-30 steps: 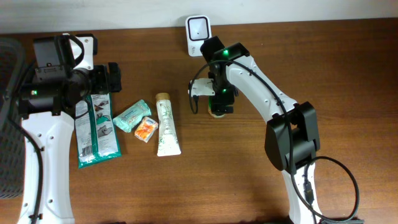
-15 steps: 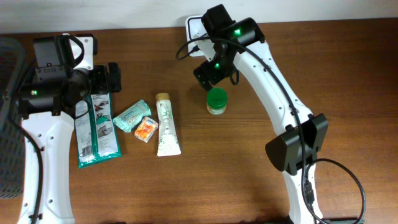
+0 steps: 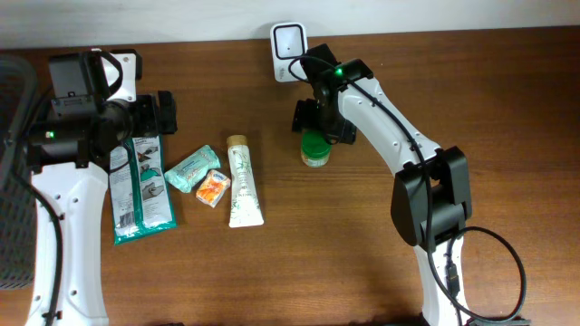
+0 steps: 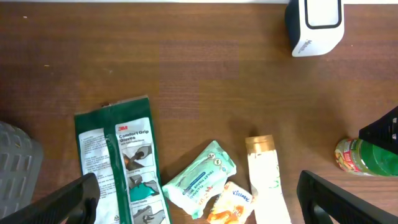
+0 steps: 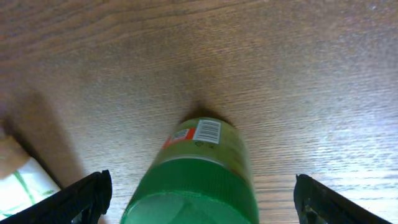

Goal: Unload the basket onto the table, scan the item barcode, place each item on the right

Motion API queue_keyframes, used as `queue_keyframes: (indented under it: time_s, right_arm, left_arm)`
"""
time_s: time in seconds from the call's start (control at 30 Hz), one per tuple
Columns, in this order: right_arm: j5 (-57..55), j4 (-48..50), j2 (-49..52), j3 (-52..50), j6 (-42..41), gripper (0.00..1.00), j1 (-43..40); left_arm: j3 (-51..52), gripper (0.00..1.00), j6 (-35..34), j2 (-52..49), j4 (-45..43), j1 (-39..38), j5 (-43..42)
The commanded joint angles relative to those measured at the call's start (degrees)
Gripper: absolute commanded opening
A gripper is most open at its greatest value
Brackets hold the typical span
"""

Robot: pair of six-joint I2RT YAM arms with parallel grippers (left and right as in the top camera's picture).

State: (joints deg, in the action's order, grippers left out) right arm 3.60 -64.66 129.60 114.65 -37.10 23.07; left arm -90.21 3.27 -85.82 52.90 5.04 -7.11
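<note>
1. bench [image 3: 362, 263]: brown wood grain, carries every item listed below.
2. glove pack [image 3: 140, 186]: green and white, lies flat at the left; the print reads "comfort grip gloves" in the left wrist view [image 4: 127, 165].
3. tube [image 3: 242, 184]: white with a tan cap, lies flat, cap towards the far side, just right of the small packs.
4. tissue packet [image 3: 213, 189]: orange, small, touching the wipes pack and just beside the tube.
5. wipes pack [image 3: 192, 169]: pale teal, lies at a slant between the glove pack and the tube.
6. basket [image 3: 14, 172]: dark mesh, at the left edge, partly cut off.
7. jar [image 3: 314, 148]: green lid, stands upright near the middle of the bench, well apart from the packs. a barcode [image 5: 207, 130] shows on its side label in the right wrist view.
8. right claw [image 3: 322, 122]: spread wide, hangs over the jar's far side; in its own view [image 5: 202, 199] a finger stands on each side of the jar with a gap on both.
9. left claw [image 3: 165, 113]: spread wide, pinching nothing, above the top of the glove pack.
10. scanner [image 3: 288, 41]: white with a pale, dark-framed window, stands at the far edge, beyond the jar.
</note>
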Motion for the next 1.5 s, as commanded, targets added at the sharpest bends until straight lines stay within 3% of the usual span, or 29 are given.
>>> queue_keyframes:
  time_s: [0.0, 0.3, 0.4, 0.5, 0.63, 0.77, 0.9, 1.03, 1.2, 1.33, 1.47]
  right_arm:
    - [1.27, -0.22, 0.44, -0.66, -2.40, 0.86, 0.72]
    - [1.53, -1.18, 0.44, -2.25, -2.40, 0.81, 1.66]
    - [1.09, -1.11, 0.44, -2.38, -2.38, 0.71, 1.66]
    - [0.24, -1.18, 0.44, -2.38, -1.90, 0.69, 1.62]
    - [0.28, -0.39, 0.39, -2.21, 5.70, 0.64, 1.60]
    - [0.90, -0.85, -0.02, 0.02, 25.62, 0.57, 1.62]
    - [0.90, -2.51, -0.46, 1.95, 55.76, 0.57, 1.66]
    - [0.96, -2.91, -0.44, 1.92, 75.63, 0.57, 1.66]
    - [6.93, -5.18, -0.42, 1.79, 106.22, 0.58, 1.64]
    - [10.16, -5.18, 0.02, 1.60, 114.01, 0.66, 1.66]
    - [10.14, -5.25, 0.96, 1.40, 114.88, 0.71, 1.60]
  left_arm:
    - [-0.74, 0.99, 0.50, -0.09, -0.22, 0.00, -0.61]
    - [-0.74, 0.99, 0.50, -0.09, -0.24, 0.00, -0.61]
    - [-0.74, 0.99, 0.50, -0.09, -0.22, 0.00, -0.61]
    - [-0.74, 0.99, 0.50, -0.09, -0.22, 0.00, -0.61]
    - [-0.74, 0.99, 0.50, -0.09, -0.24, 0.00, -0.61]
    - [-0.74, 0.99, 0.50, -0.09, -0.22, 0.00, -0.61]
    - [-0.74, 0.99, 0.50, -0.09, -0.24, 0.00, -0.61]
    - [-0.74, 0.99, 0.50, -0.09, -0.22, 0.00, -0.61]
    - [-0.74, 0.99, 0.50, -0.09, -0.22, 0.00, -0.61]
    - [-0.74, 0.99, 0.50, -0.09, -0.22, 0.00, -0.61]
    - [-0.74, 0.99, 0.52, -0.09, -0.22, 0.00, -0.61]
